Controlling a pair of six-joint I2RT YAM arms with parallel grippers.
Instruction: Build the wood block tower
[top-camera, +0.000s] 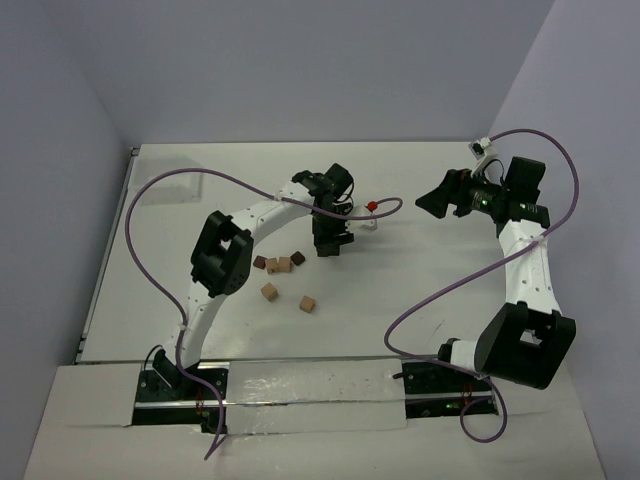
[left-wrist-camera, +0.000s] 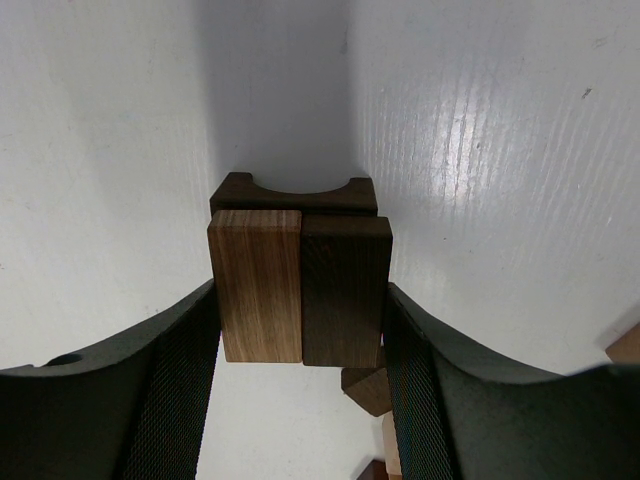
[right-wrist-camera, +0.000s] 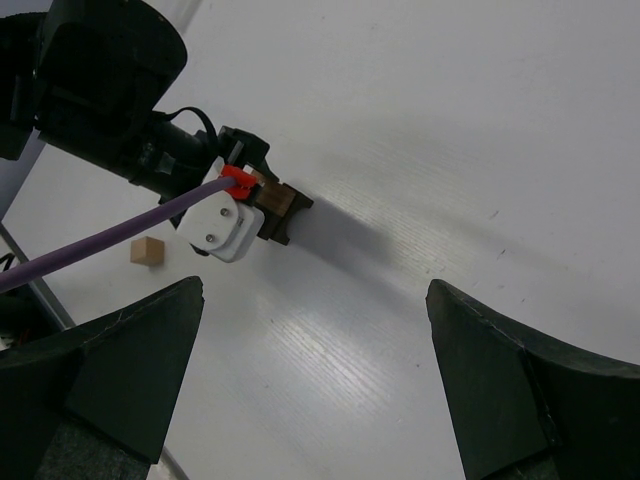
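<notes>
My left gripper (top-camera: 330, 243) points down at the table's middle. In the left wrist view its fingers (left-wrist-camera: 190, 380) press both sides of a pair of wood blocks, a mid-brown one (left-wrist-camera: 255, 285) and a dark brown one (left-wrist-camera: 345, 290). The pair rests on a dark arched block (left-wrist-camera: 293, 193); together they form the small tower (right-wrist-camera: 283, 205). Several loose tan and brown cubes (top-camera: 284, 264) lie left of the gripper, with two more tan ones (top-camera: 268, 291) nearer me. My right gripper (top-camera: 435, 200) hangs open and empty to the tower's right, jaws wide apart (right-wrist-camera: 320, 350).
A purple cable with a red and white connector (top-camera: 371, 206) hangs beside the left gripper. More cubes (left-wrist-camera: 368, 388) show just below the held pair. The walls stand at the back and sides; the table's left edge (top-camera: 110, 250) is close to the left arm.
</notes>
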